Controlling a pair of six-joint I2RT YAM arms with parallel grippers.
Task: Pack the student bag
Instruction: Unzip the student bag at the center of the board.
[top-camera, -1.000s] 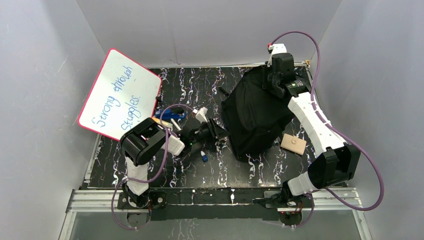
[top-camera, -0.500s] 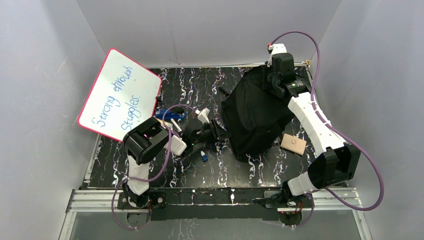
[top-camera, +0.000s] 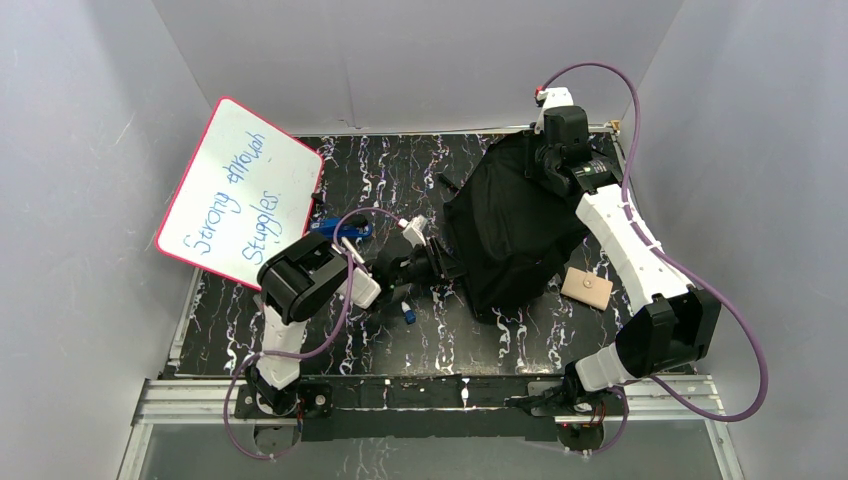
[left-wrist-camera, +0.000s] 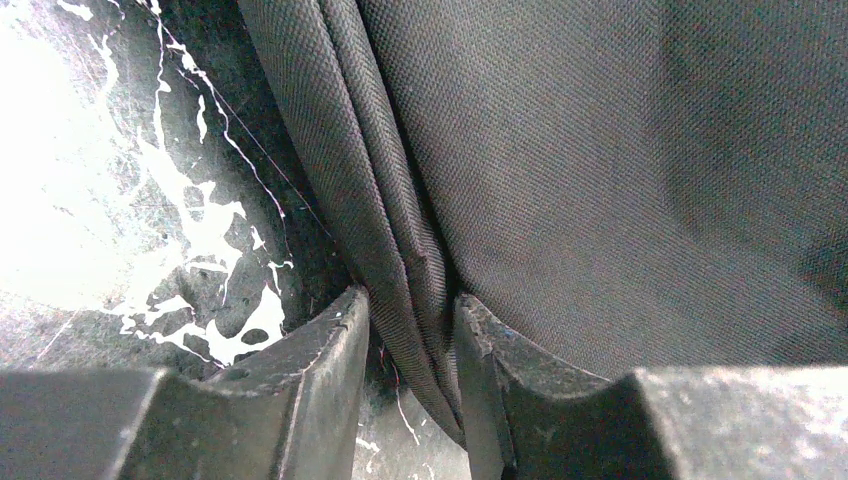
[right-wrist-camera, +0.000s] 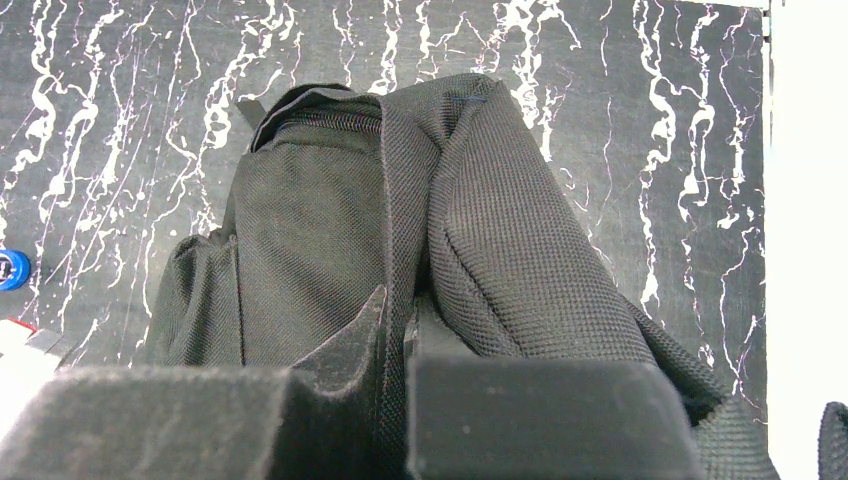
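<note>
Condition at inspection, top view: the student bag (top-camera: 510, 235), a large black fabric backpack, stands slumped on the black, white-veined surface (top-camera: 400, 170), right of centre and toward the far side. Both arms are at it: the left arm (top-camera: 300, 285) reaches its near-left lower edge, and the right arm (top-camera: 625, 235) reaches its far upper end.

Left wrist view: the left fingers (left-wrist-camera: 330, 350) are set narrow, one on each side of a folded ridge of the bag's woven fabric (left-wrist-camera: 400, 260). The fold fills the gap and touches both fingers. The surface shows to the left of the fold.

Right wrist view: the right fingers (right-wrist-camera: 350, 350) are nearly together, pinching a woven strap (right-wrist-camera: 400, 200) that runs up over the bag's top. A zipper line (right-wrist-camera: 320, 122) lies just left of the strap.

Other items, top view:
- A whiteboard (top-camera: 240, 195) with a pink rim leans at far left, handwritten in blue.
- A tan flat block (top-camera: 586, 288) lies near the bag's near-right corner, apart from it.
- Blue articles (top-camera: 345, 228) lie beside the left arm; type cannot be told.
- A small blue-tipped piece (top-camera: 408, 315) lies just near of the left wrist.
</note>
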